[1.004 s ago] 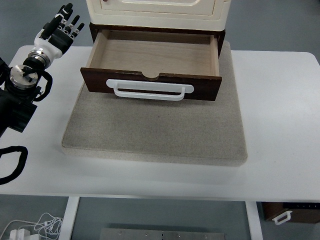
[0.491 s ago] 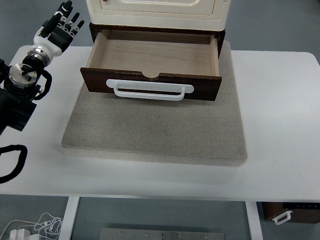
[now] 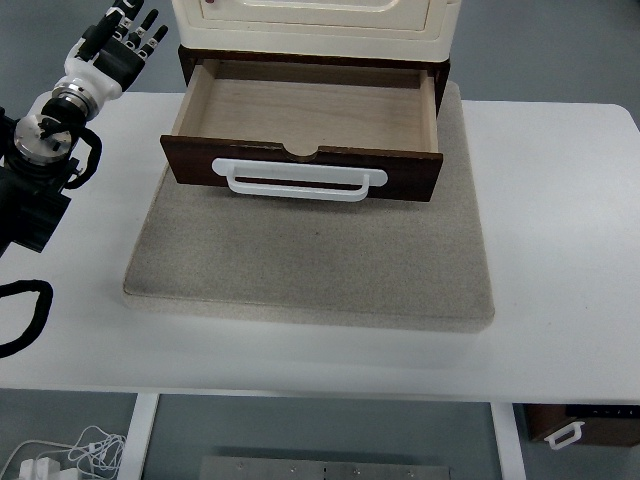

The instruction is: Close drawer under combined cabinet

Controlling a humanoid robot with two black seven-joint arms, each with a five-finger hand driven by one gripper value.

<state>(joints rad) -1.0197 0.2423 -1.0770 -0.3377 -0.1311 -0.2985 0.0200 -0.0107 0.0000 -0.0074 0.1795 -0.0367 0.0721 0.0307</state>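
Note:
A dark brown wooden drawer (image 3: 305, 110) stands pulled out from under the cream cabinet (image 3: 312, 22), its light wood inside bare. A white bar handle (image 3: 300, 179) runs across the drawer's front panel. My left hand (image 3: 118, 40) is raised at the top left, well to the left of the drawer and touching nothing. Its black fingers (image 3: 130, 20) are spread and hold nothing. The right arm is out of view.
Cabinet and drawer rest on a grey mat (image 3: 310, 255) laid on the white table (image 3: 560, 230). My left arm (image 3: 35, 170) and a black cable (image 3: 25, 320) lie along the table's left edge. A small dark box (image 3: 580, 425) sits below the table at bottom right.
My left hand has drifted up and slightly left, away from the table, fingers still spread. The drawer has not moved.

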